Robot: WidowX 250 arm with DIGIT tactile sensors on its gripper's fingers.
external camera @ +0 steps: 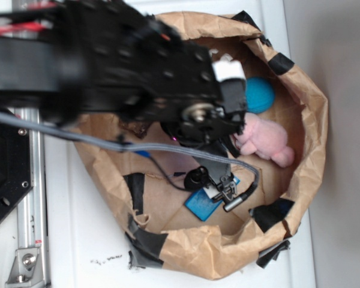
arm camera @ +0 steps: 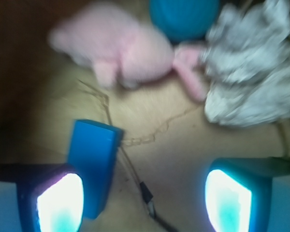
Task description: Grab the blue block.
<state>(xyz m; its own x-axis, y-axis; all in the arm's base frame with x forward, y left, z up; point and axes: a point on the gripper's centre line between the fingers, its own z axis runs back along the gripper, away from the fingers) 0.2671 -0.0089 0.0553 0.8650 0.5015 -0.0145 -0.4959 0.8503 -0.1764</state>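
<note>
While the big paper bag (external camera: 312,120) rings everything with its crumpled walls, the black arm (external camera: 108,60) reaches down into it, past the pink bunny (external camera: 265,141) and the teal ball (external camera: 259,95). The gripper (arm camera: 145,198) hangs with its fingers spread wide and holding nothing, and the blue block (arm camera: 94,159) lies on the bag floor right against the left finger (arm camera: 58,203) rather than centred in the gap. Closing from here would likely push the block sideways or tip it, since one finger meets it long before the other.

White tabletop (external camera: 78,240) under even light — grey wall (external camera: 342,48) along one side
</note>
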